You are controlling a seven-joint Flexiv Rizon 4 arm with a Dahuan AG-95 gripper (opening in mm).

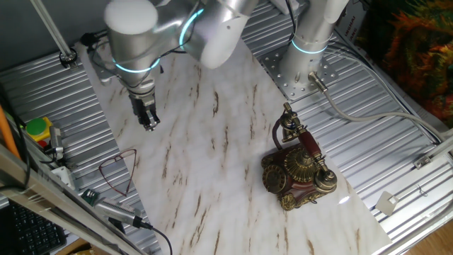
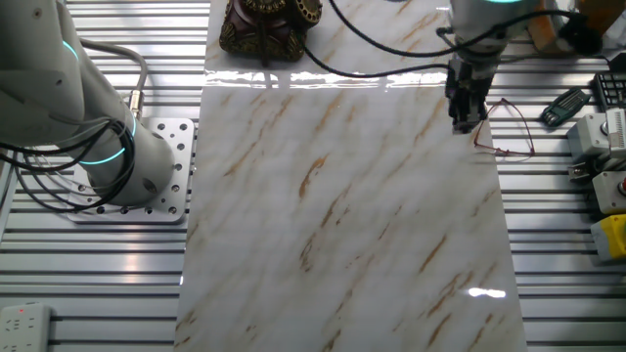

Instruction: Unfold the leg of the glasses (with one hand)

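The glasses (image 1: 115, 172) are a thin dark reddish wire frame lying across the marble board's left edge. In the other fixed view the glasses (image 2: 505, 133) lie at the board's right edge. My gripper (image 1: 150, 126) hangs above the board, up and to the right of the glasses, and holds nothing. Its black fingers look pressed together. In the other fixed view the gripper (image 2: 460, 121) is just left of the glasses, apart from them. I cannot make out how the legs are folded.
An ornate antique telephone (image 1: 299, 168) stands on the board's other side and also shows in the other fixed view (image 2: 269, 24). A yellow and green box (image 1: 35, 131), cables and small tools (image 1: 106, 209) lie off the board beside the glasses. The arm's base plate (image 2: 166, 176) is bolted to the ribbed table.
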